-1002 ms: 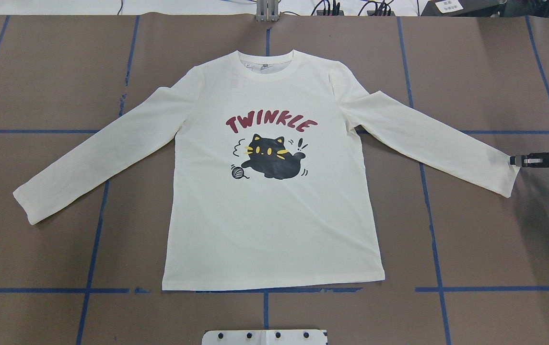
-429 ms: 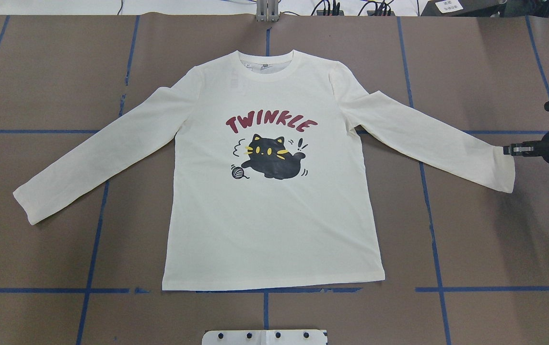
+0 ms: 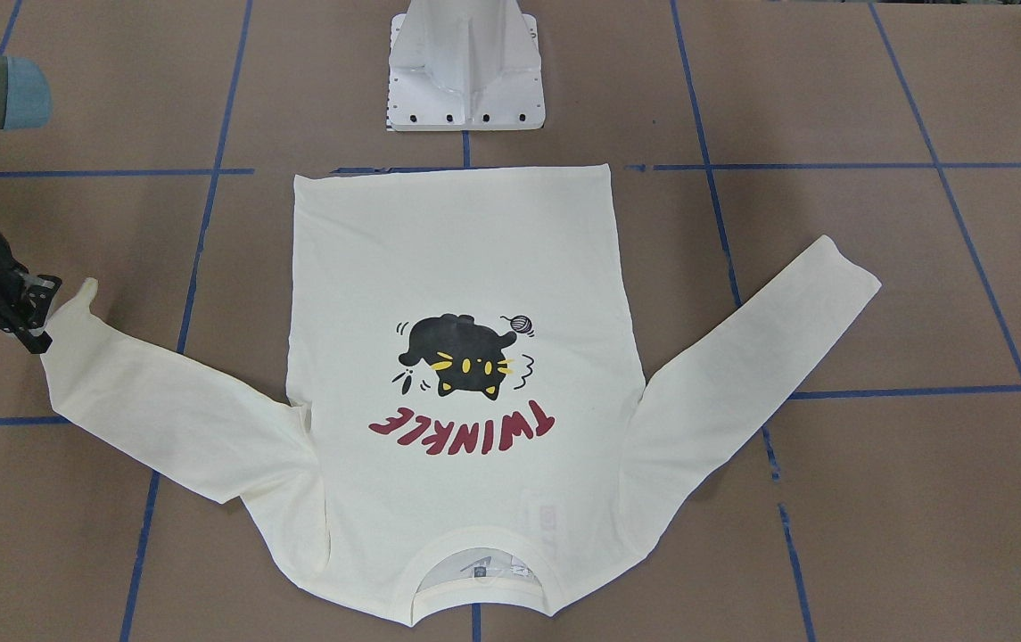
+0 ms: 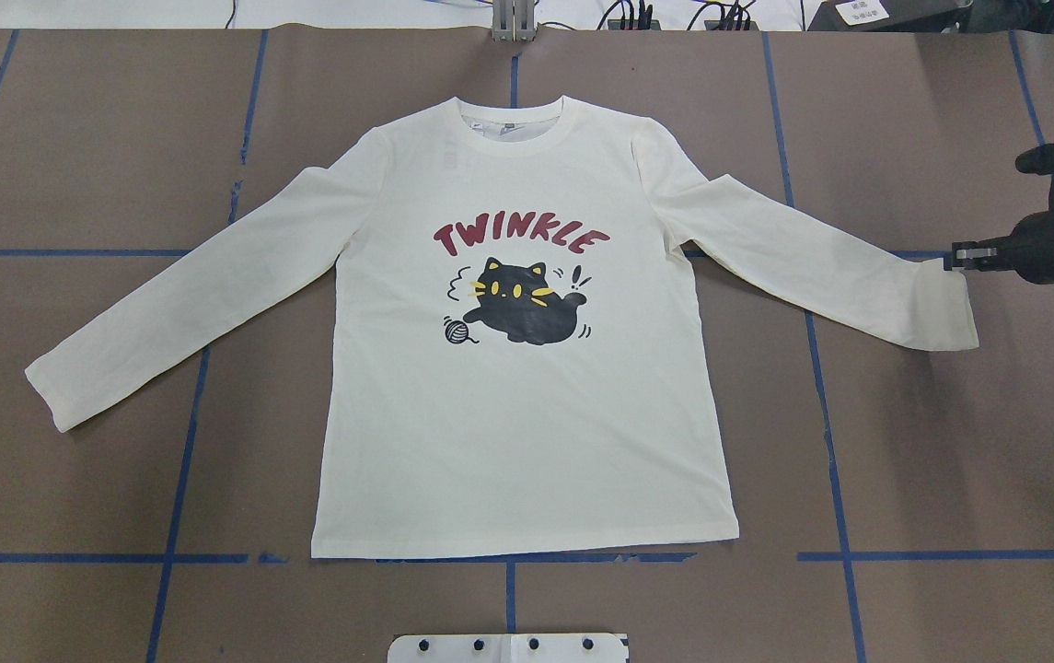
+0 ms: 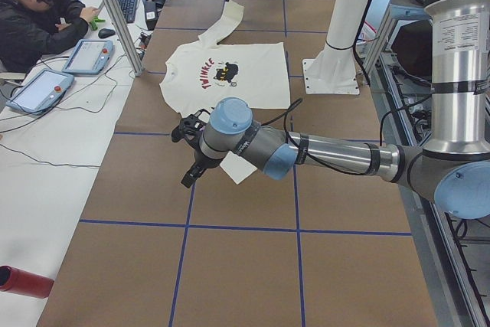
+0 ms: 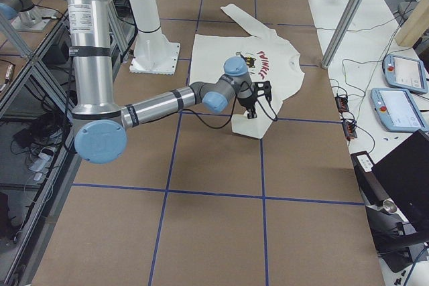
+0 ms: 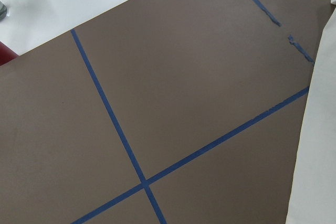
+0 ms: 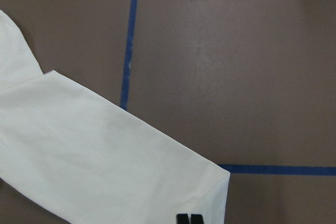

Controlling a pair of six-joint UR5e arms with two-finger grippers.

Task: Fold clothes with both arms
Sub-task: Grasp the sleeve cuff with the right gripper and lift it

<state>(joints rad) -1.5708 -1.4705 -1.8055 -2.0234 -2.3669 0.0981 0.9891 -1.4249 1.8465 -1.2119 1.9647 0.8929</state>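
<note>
The cream long-sleeved T-shirt (image 4: pixel 527 414) lies flat and print-up on the brown table, both sleeves spread out. My right gripper (image 4: pixel 955 260) is shut on the right sleeve's cuff (image 4: pixel 945 308) at its far corner and holds it slightly raised. This shows in the front-facing view (image 3: pixel 37 312) and in the right wrist view (image 8: pixel 189 219) too. The left sleeve's cuff (image 4: pixel 52 396) lies untouched. My left gripper (image 5: pixel 189 176) shows only in the exterior left view, hovering near that cuff. I cannot tell if it is open or shut.
The white base block (image 3: pixel 465 71) stands at the robot's side of the table, just beyond the shirt's hem. Blue tape lines (image 4: pixel 177 460) grid the brown surface. An operator (image 5: pixel 38 13) sits at a side desk with tablets. A red bottle (image 5: pixel 23 281) lies nearby.
My right gripper has moved toward the table's far side and slightly inward with the right cuff, dragging and lifting the sleeve's end. The rest of the shirt has not moved.
</note>
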